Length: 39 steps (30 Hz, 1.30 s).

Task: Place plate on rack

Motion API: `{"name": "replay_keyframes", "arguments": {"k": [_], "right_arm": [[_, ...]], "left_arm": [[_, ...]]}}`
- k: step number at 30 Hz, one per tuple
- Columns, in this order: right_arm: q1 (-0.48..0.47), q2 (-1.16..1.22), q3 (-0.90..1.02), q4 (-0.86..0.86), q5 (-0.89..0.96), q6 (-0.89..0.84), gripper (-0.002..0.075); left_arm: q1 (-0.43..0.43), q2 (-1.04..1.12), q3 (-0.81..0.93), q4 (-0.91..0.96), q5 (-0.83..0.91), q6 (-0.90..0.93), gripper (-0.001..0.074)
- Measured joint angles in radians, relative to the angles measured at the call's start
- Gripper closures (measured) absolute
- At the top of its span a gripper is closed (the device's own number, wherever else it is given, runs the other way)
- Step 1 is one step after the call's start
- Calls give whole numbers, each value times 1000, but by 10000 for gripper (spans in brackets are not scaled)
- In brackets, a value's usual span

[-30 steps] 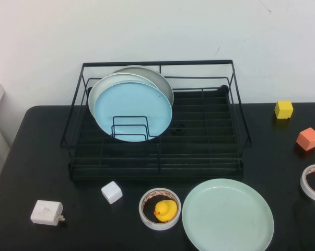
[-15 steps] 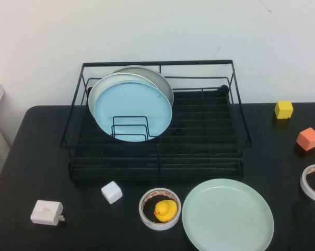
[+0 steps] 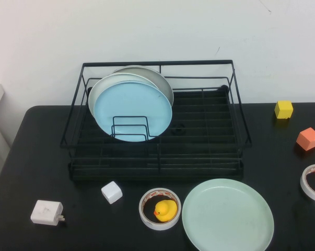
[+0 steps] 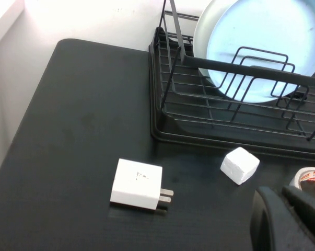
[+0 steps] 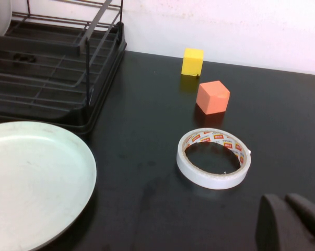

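The pale mint-green plate (image 3: 228, 215) lies flat on the black table at the front right, just in front of the rack; it also shows in the right wrist view (image 5: 32, 178). The black wire rack (image 3: 157, 157) stands at the middle back, its right half bare; its corner shows in the left wrist view (image 4: 241, 68) and the right wrist view (image 5: 94, 31). Neither gripper shows in the high view. My left gripper (image 4: 288, 209) is shut and empty above the table's front left. My right gripper (image 5: 285, 209) is shut and empty, near the front right, apart from the plate.
A light blue plate (image 3: 132, 111) and two grey-white plates (image 3: 147, 73) stand in the rack's left half. A white charger (image 3: 46, 212), white cube (image 3: 111, 192) and tape roll (image 3: 147, 217) holding a yellow duck (image 3: 166, 209) lie at the front. A yellow cube (image 3: 283, 109), orange cube (image 3: 307, 138) and tape roll (image 3: 314, 182) lie at right.
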Motion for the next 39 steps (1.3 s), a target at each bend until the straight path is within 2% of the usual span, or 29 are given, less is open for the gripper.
{"name": "replay_keyframes", "arguments": {"k": [29,33,39], "right_arm": [[0,0,0,2,-12,0,728],[0,0,9,2,-96,0,728],[0,0,11,2,-398,0,728]], "left_arm": [[0,0,0,-4,-27,0,736],[0,0,2,-4,-135,0,736],[0,0,2,-7,-458,-5,736]]}}
